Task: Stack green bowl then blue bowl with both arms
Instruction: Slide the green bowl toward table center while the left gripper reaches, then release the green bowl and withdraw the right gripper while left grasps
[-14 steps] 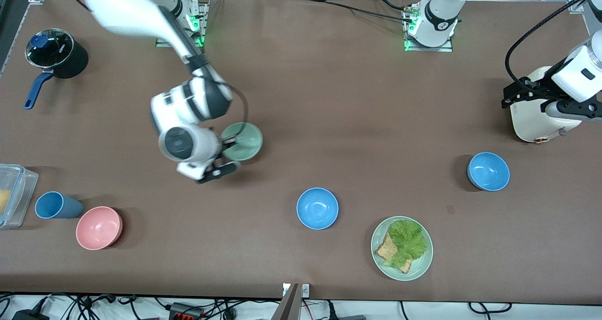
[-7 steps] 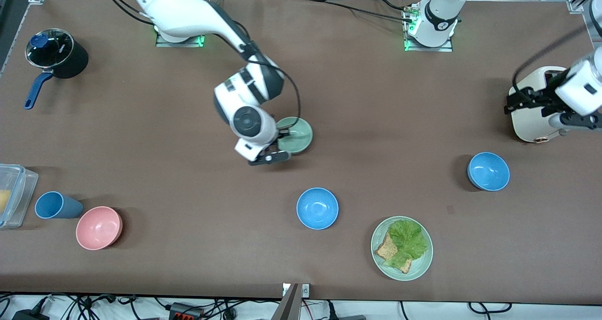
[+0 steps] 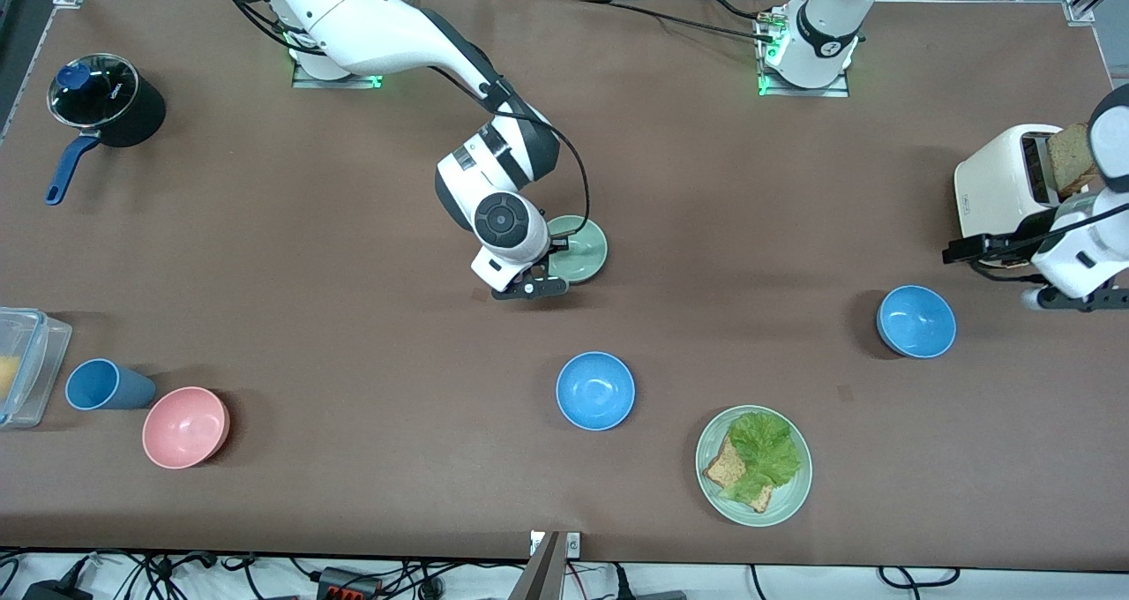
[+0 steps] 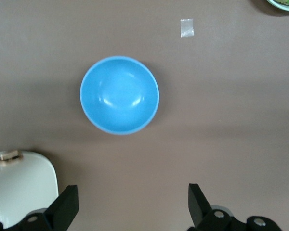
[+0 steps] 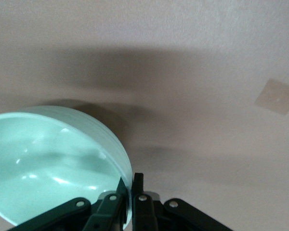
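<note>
My right gripper point(image 3: 554, 263) is shut on the rim of the green bowl point(image 3: 579, 249) and holds it tilted just above the middle of the table. The right wrist view shows the fingers point(image 5: 138, 185) pinching the bowl's wall point(image 5: 48, 163). One blue bowl point(image 3: 917, 320) sits toward the left arm's end, near the toaster. Its twin point(image 3: 595, 390) sits mid-table, nearer the front camera than the green bowl. My left gripper point(image 3: 1072, 298) is open and empty, high over the table by the toaster. Its wrist view shows the first blue bowl point(image 4: 119, 95) ahead of the open gripper point(image 4: 132, 209).
A white toaster point(image 3: 1005, 185) with a bread slice stands at the left arm's end; its corner shows in the left wrist view point(image 4: 19, 192). A green plate point(image 3: 716, 494) holds lettuce and bread. A pink bowl point(image 3: 185, 426), blue cup point(image 3: 101, 385), clear container point(image 3: 26, 366) and black pot point(image 3: 106, 101) lie at the right arm's end.
My right arm has carried the green bowl from the right arm's side to the middle of the table. My left arm has moved off the toaster toward the nearby blue bowl.
</note>
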`<state>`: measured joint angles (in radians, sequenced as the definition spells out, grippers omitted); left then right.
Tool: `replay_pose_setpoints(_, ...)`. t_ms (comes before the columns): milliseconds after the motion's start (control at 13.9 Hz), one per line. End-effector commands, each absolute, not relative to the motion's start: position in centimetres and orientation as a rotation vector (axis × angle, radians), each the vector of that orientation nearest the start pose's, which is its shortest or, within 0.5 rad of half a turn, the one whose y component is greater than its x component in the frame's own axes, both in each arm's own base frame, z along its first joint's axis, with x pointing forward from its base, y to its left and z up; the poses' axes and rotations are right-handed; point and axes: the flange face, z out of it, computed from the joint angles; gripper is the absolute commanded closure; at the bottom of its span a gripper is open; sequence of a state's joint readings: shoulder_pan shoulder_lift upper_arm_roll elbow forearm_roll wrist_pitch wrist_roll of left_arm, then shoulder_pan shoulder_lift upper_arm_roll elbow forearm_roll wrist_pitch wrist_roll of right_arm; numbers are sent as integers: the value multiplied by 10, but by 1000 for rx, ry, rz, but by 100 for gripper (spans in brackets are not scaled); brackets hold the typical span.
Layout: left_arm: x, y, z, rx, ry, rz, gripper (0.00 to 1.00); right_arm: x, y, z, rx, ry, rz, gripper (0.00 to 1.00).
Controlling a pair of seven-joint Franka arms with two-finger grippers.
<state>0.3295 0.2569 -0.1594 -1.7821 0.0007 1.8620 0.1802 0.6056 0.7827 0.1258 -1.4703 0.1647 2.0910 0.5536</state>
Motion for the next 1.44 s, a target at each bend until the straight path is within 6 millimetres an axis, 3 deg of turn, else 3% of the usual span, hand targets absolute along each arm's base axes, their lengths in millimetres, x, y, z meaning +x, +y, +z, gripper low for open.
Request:
replay_pose_setpoints(0, 610, 136, 363, -3208, 110, 258, 0, 541, 472, 230, -2992, 7, 371, 0)
replay_pose_setpoints(72, 611, 145, 357, -3211, 97, 247, 0, 549, 473, 251, -2986, 8, 349, 0)
replay_pose_setpoints(144, 612, 146, 346, -3213, 105, 255, 0, 559, 461, 263, -3004, 32, 384, 0)
replay_pose_setpoints(215, 612, 146, 331, -3219, 133, 287, 0, 575, 443, 295, -3026, 79, 381, 0)
replay_pose_setpoints(431, 618, 152, 293, -3201, 158, 293, 0, 611, 374, 381, -3074, 210, 291, 0)
replay_pose_setpoints(574, 617, 169, 272, -3212, 169, 274, 0, 633, 321, 435, -3084, 258, 146, 0)
replay_pose_setpoints(646, 619, 174, 262, -3216, 175, 254, 0, 640, 299, 453, -3083, 279, 102, 0)
replay_pose_setpoints(790, 621, 175, 253, -3216, 208, 227, 0, 652, 251, 472, -3101, 361, 78, 0)
replay_pose_setpoints(1077, 626, 177, 241, -3211, 267, 167, 14, 664, 201, 492, -3095, 410, 37, 0)
replay_pose_setpoints(1221, 627, 183, 236, -3203, 317, 125, 23, 668, 186, 498, -3102, 319, 12, 0)
replay_pose_setpoints(1364, 626, 185, 230, -3208, 317, 132, 24, 673, 149, 513, -3083, 311, -21, 0)
